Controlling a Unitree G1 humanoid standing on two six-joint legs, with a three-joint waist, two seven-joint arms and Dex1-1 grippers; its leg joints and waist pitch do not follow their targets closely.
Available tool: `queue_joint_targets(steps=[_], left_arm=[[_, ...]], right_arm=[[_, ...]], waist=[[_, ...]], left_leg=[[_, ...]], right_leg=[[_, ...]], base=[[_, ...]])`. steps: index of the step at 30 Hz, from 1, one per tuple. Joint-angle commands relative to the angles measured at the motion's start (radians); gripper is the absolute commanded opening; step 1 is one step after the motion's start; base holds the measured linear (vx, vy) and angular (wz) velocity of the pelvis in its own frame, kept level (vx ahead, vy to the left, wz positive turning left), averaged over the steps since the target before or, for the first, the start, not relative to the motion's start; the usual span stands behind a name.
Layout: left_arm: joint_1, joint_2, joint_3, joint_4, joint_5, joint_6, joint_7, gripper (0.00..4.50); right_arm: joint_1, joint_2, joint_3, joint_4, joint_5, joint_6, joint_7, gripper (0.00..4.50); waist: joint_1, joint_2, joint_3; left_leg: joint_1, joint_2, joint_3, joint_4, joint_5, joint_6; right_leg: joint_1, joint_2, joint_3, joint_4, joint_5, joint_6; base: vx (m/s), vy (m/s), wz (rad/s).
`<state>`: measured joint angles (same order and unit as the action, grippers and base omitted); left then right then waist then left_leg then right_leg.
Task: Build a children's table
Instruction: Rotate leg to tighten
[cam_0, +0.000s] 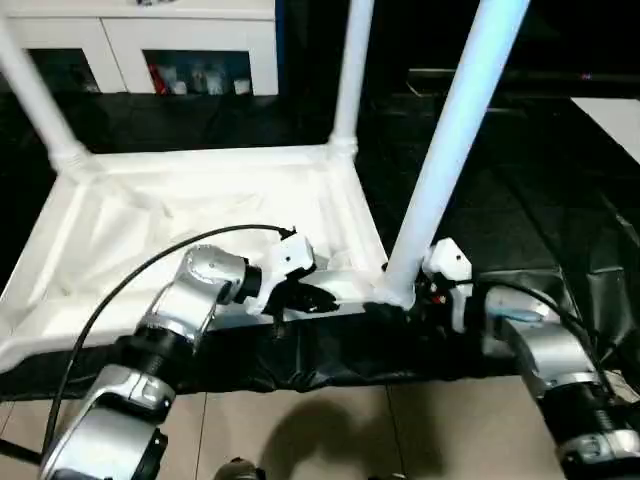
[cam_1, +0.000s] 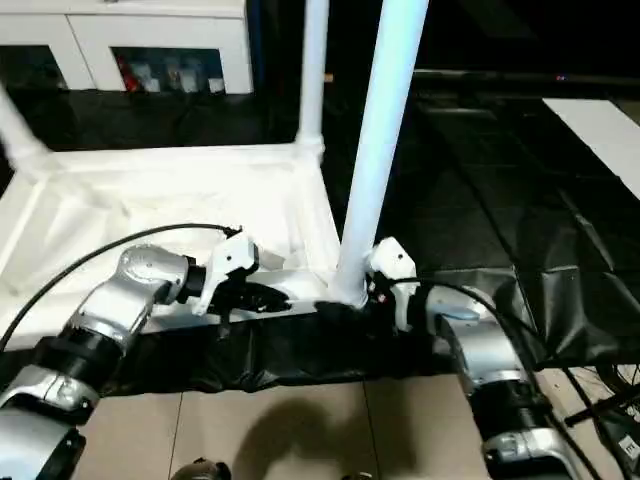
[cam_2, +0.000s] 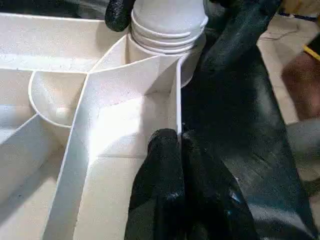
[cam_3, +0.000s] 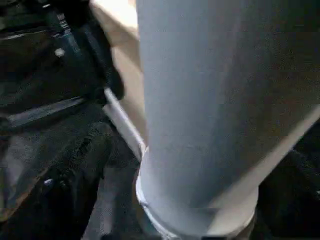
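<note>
- Three legs show standing up from the upturned top (cam_0: 190, 215): one at the far left corner (cam_0: 35, 95), one at the far right corner (cam_0: 350, 75), and the near-right leg (cam_0: 455, 140), which rises from its socket (cam_2: 167, 30) right in front of the robot.
- The top lies ribbed side up on a black sheet (cam_0: 330, 355) over the floor, with its near edge towards the robot.
- The left claw (cam_0: 300, 297) is shut, its two fingers (cam_2: 170, 190) pressed together on the rim just beside the near-right corner; it grips the rim between them.
- The right claw (cam_0: 415, 290) sits at the foot of the near-right leg, on the side away from the top. In the right wrist view the leg stands very close ahead, but the fingers are hidden, so I cannot tell how wide they stand or whether they hold it.
- The relation that matters: that leg's long axis runs nearly upright, leaning a little to the right and away, and its foot lies between the two claws, with the right one nearer.
- Judging by this, the leg looks seated, or close to it. Any further push should go straight down along the leg into the socket.
- The near-left corner lies under the left arm; whether a leg stands there I cannot tell.
</note>
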<state>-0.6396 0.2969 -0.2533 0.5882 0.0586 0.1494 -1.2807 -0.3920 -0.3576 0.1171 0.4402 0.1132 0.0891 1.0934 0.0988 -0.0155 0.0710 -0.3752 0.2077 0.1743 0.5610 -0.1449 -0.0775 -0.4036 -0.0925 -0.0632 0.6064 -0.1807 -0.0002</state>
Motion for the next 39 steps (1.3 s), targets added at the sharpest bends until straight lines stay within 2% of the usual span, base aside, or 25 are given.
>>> queue_joint_targets(steps=[1,5,6,8,9,10,18,19,20,21,22,23,24,27,30,31,34,35,38,39], left_arm=[[-0.058,-0.027,-0.003,-0.01,-0.033,-0.022,0.013,0.0],[-0.069,-0.021,0.0,0.005,-0.04,-0.03,0.004,0.0],[-0.067,-0.02,0.0,0.005,-0.04,-0.035,-0.002,0.0],[-0.062,-0.019,0.0,0.001,-0.041,-0.038,-0.007,0.0],[-0.06,-0.019,0.0,0.0,-0.042,-0.037,-0.01,0.0],[-0.057,-0.017,0.0,0.0,-0.043,-0.038,-0.017,0.0],[-0.051,-0.03,0.002,0.004,-0.042,-0.039,0.008,0.0],[-0.044,-0.037,0.005,-0.009,-0.047,-0.024,0.017,0.0],[-0.04,-0.04,0.007,-0.017,-0.049,-0.016,0.023,0.0],[-0.037,-0.043,0.009,-0.024,-0.049,-0.01,0.032,0.0],[-0.035,-0.045,0.01,-0.028,-0.049,-0.007,0.037,0.0],[-0.03,-0.051,0.013,-0.034,-0.045,0.0,0.056,0.0],[-0.026,-0.059,0.015,-0.038,-0.041,0.007,0.077,0.0],[-0.013,-0.09,0.02,-0.054,-0.026,0.03,0.151,0.0],[-0.007,-0.115,0.024,-0.06,-0.019,0.045,0.198,0.0],[-0.005,-0.135,0.026,-0.061,-0.013,0.056,0.234,0.0],[-0.006,-0.168,0.03,-0.061,-0.003,0.071,0.299,0.0],[-0.007,-0.187,0.033,-0.063,-0.002,0.081,0.336,0.0],[-0.002,-0.223,0.029,-0.073,0.003,0.098,0.386,0.0],[0.005,-0.237,0.022,-0.082,0.008,0.106,0.401,0.0]], right_arm=[[0.007,0.019,0.091,-0.045,0.016,0.013,0.095,4.24],[0.01,0.006,0.107,-0.065,0.026,0.031,0.141,4.24],[0.009,0.01,0.107,-0.066,0.03,0.037,0.144,4.1],[0.006,0.015,0.109,-0.061,0.027,0.033,0.139,4.1],[0.004,0.018,0.108,-0.057,0.026,0.03,0.135,3.85],[0.0,0.023,0.106,-0.053,0.024,0.028,0.128,3.79],[-0.002,0.049,0.083,-0.052,0.034,0.035,0.098,3.32],[-0.003,0.065,0.07,-0.044,0.035,0.034,0.068,3.18],[-0.004,0.077,0.063,-0.038,0.033,0.032,0.043,3.11],[-0.006,0.089,0.055,-0.031,0.031,0.027,0.017,3.02],[-0.007,0.097,0.051,-0.028,0.029,0.024,0.001,2.93],[-0.012,0.116,0.04,-0.017,0.022,0.022,-0.045,2.85],[-0.018,0.134,0.028,-0.003,0.011,0.021,-0.096,2.85],[-0.038,0.188,-0.003,0.057,-0.033,0.007,-0.27,2.69],[-0.044,0.215,-0.013,0.089,-0.057,-0.005,-0.356,2.65],[-0.047,0.242,-0.027,0.104,-0.06,0.002,-0.409,2.65],[-0.055,0.288,-0.05,0.127,-0.06,0.017,-0.49,2.65],[-0.062,0.313,-0.06,0.142,-0.06,0.019,-0.536,2.65],[-0.076,0.355,-0.077,0.169,-0.06,0.009,-0.611,2.65],[-0.085,0.371,-0.083,0.181,-0.056,-0.002,-0.631,3.2]], waist=[[0.0,-0.002,-0.064],[0.005,-0.004,-0.068],[0.006,-0.007,-0.07],[0.007,-0.006,-0.072],[0.007,-0.005,-0.072],[0.007,-0.009,-0.073],[0.011,-0.008,-0.07],[0.01,-0.009,-0.07],[0.01,-0.001,-0.067],[0.009,-0.005,-0.068],[0.008,0.0,-0.067],[0.006,-0.002,-0.067],[0.004,0.001,-0.067],[-0.008,-0.002,-0.068],[-0.015,-0.003,-0.07],[-0.016,-0.012,-0.072],[-0.014,-0.008,-0.071],[-0.014,-0.004,-0.069],[-0.017,-0.004,-0.065],[-0.016,-0.004,-0.064]], left_leg=[[0.013,0.019,0.003,-0.06,-0.295,0.046],[0.011,0.02,0.003,-0.057,-0.262,0.054],[0.011,0.02,0.004,-0.056,-0.255,0.056],[0.011,0.02,0.004,-0.055,-0.237,0.06],[0.011,0.02,0.004,-0.055,-0.239,0.059],[0.012,0.02,0.004,-0.054,-0.238,0.058],[0.012,0.02,0.004,-0.055,-0.253,0.049],[0.012,0.02,0.004,-0.055,-0.255,0.048],[0.012,0.019,0.003,-0.057,-0.26,0.044],[0.013,0.019,0.003,-0.058,-0.27,0.04],[0.013,0.02,0.002,-0.059,-0.276,0.036],[0.013,0.019,0.001,-0.06,-0.283,0.03],[0.014,0.02,-0.001,-0.061,-0.288,0.023],[0.012,0.017,-0.001,-0.063,-0.284,0.01],[0.011,0.015,0.001,-0.059,-0.263,0.014],[0.01,0.015,0.003,-0.057,-0.247,0.022],[0.011,0.015,0.004,-0.057,-0.231,0.029],[0.012,0.014,0.003,-0.058,-0.24,0.028],[0.013,0.016,0.003,-0.062,-0.275,0.017],[0.014,0.015,0.003,-0.062,-0.285,0.016]], right_leg=[[0.047,-0.043,0.037,-0.08,-0.246,-0.221],[0.049,-0.045,0.037,-0.074,-0.202,-0.229],[0.05,-0.044,0.037,-0.073,-0.193,-0.232],[0.05,-0.044,0.036,-0.07,-0.178,-0.238],[0.05,-0.045,0.036,-0.071,-0.18,-0.239],[0.051,-0.046,0.035,-0.07,-0.187,-0.238],[0.048,-0.047,0.037,-0.074,-0.227,-0.223],[0.047,-0.047,0.037,-0.074,-0.23,-0.222],[0.045,-0.047,0.037,-0.074,-0.236,-0.222],[0.046,-0.047,0.037,-0.076,-0.244,-0.22],[0.045,-0.047,0.037,-0.075,-0.248,-0.22],[0.045,-0.046,0.037,-0.077,-0.256,-0.217],[0.044,-0.047,0.037,-0.076,-0.259,-0.216],[0.045,-0.045,0.037,-0.075,-0.246,-0.216],[0.046,-0.044,0.038,-0.075,-0.231,-0.213],[0.049,-0.044,0.039,-0.074,-0.212,-0.212],[0.046,-0.044,0.039,-0.073,-0.209,-0.212],[0.045,-0.042,0.038,-0.075,-0.216,-0.209],[0.042,-0.043,0.039,-0.081,-0.258,-0.197],[0.041,-0.043,0.039,-0.083,-0.272,-0.189]], base=[[0.0,0.0,0.0],[0.0,0.0,0.0],[0.0,0.0,0.0],[0.0,0.0,0.0],[0.0,0.0,0.0],[0.0,0.0,0.0],[0.0,0.0,0.0],[0.0,0.0,0.0],[0.0,0.0,0.0],[0.0,0.0,0.0],[0.0,0.0,0.0],[0.0,0.0,0.0],[0.0,0.0,0.0],[0.0,0.0,0.0],[0.0,0.0,0.0],[0.0,0.0,0.0],[0.0,0.0,0.0],[0.0,0.0,0.0],[0.0,0.0,0.0],[0.0,0.0,0.0]])
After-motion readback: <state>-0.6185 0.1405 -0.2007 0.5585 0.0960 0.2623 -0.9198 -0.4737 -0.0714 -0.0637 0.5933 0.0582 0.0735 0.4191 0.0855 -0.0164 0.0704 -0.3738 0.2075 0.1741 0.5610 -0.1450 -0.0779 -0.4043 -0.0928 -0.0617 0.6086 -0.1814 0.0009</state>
